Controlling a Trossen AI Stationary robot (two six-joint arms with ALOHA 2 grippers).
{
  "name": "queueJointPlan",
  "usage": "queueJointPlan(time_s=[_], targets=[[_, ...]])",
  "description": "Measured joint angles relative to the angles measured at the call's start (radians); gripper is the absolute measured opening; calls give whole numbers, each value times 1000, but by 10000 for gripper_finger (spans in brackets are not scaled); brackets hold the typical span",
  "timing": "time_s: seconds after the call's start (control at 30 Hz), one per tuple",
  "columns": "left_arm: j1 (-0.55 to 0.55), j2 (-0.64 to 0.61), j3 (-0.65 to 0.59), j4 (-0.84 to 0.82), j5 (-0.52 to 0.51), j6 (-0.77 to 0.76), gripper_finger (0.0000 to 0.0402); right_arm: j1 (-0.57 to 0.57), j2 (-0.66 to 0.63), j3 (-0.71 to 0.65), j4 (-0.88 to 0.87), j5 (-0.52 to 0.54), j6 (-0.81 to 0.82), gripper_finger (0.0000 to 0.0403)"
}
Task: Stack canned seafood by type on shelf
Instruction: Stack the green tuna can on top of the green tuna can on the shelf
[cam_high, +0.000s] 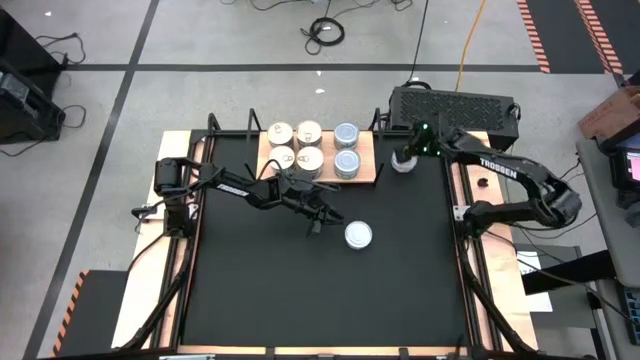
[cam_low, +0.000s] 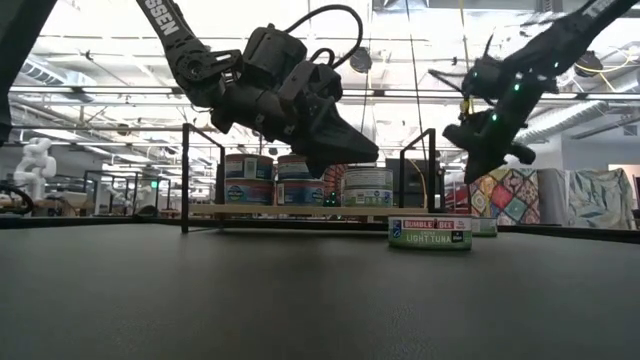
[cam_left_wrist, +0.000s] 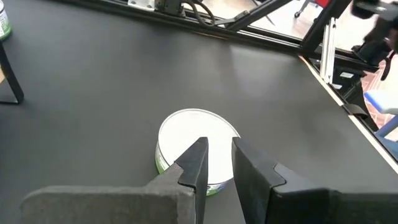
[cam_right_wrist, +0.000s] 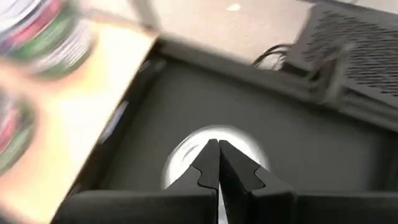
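Note:
The shelf (cam_high: 367, 172) stands at the table's far edge. On it are several white-topped tins (cam_high: 296, 146) on the left and two silvery-blue-topped tins (cam_high: 347, 148) on the right. One tin (cam_high: 359, 235) labelled light tuna (cam_low: 430, 232) rests on its base in mid-table. My left gripper (cam_high: 322, 222) hovers just left of it and above it, its fingers (cam_left_wrist: 198, 163) narrowly open with nothing between them. Another tin (cam_high: 404, 162) rests on the table just right of the shelf. My right gripper (cam_right_wrist: 215, 148) hangs shut above it (cam_low: 480, 150), clear of it.
A black ventilated box (cam_high: 455, 105) sits beyond the table's far right corner. Thin black rods (cam_low: 186, 175) rise at the shelf's ends. Wooden strips (cam_high: 178, 280) border the table's sides. The near half of the black tabletop (cam_high: 320, 300) is bare.

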Motion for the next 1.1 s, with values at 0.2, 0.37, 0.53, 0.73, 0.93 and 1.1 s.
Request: queueJointPlan(time_s=[0.2, 0.37, 0.53, 0.73, 0.93, 1.1], targets=[[0, 0, 0, 9, -4, 1, 72, -88, 188, 0, 116, 11, -33, 0], [0, 0, 0, 11, -9, 1, 72, -109, 320, 0, 225, 23, -22, 0], [0, 0, 0, 11, -9, 3, 72, -97, 339, 0, 252, 15, -15, 0], [0, 0, 0, 11, -9, 6, 72, -81, 334, 5, 160, -56, -12, 0], [0, 0, 0, 9, -9, 1, 72, -25, 308, 4, 85, -59, -36, 0], [0, 0, 0, -12, -9, 1, 72, 21, 233, -2, -81, -67, -52, 0]])
